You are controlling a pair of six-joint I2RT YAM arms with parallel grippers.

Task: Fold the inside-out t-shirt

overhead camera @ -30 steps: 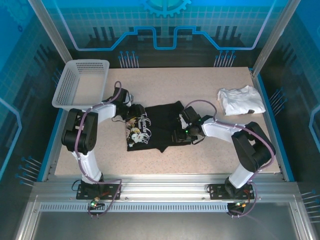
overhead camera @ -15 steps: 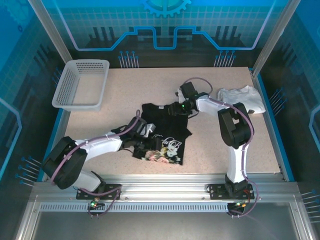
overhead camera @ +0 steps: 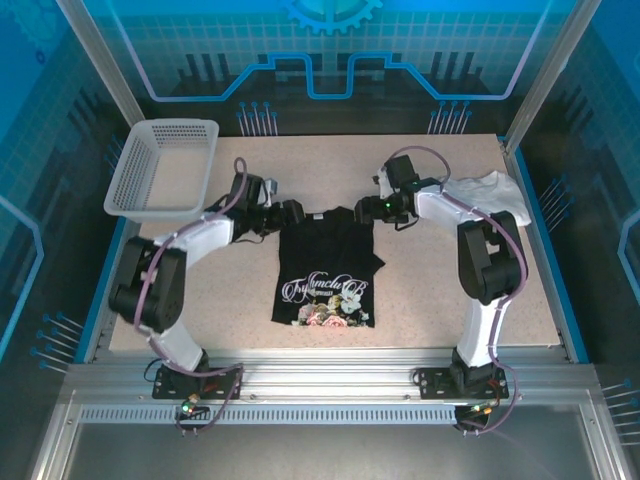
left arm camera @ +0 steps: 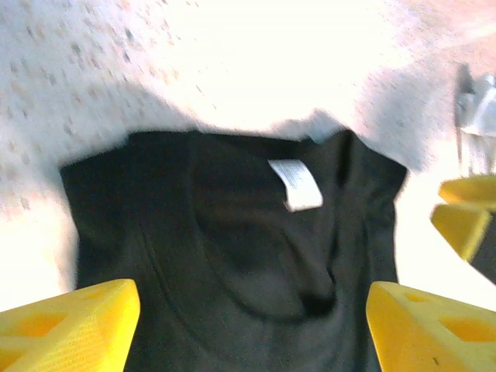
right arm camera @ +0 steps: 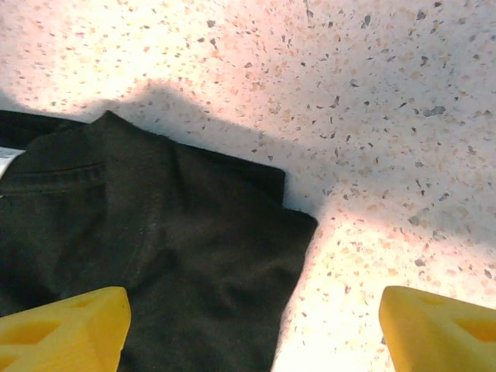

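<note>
Black inside-out t-shirt is seen spread flat mid-desk, floral print toward 6 o'clock, white tag at the collar. At its 10 o'clock shoulder the left tool and at 2 o'clock the right tool are held spread, nothing pinched.

I'm in a robotics lab test cell here, boxed in by aluminium frame posts and blue translucent panels printed with circuit and gear graphics, working on a speckled tabletop behind an extruded aluminium rail.
</note>
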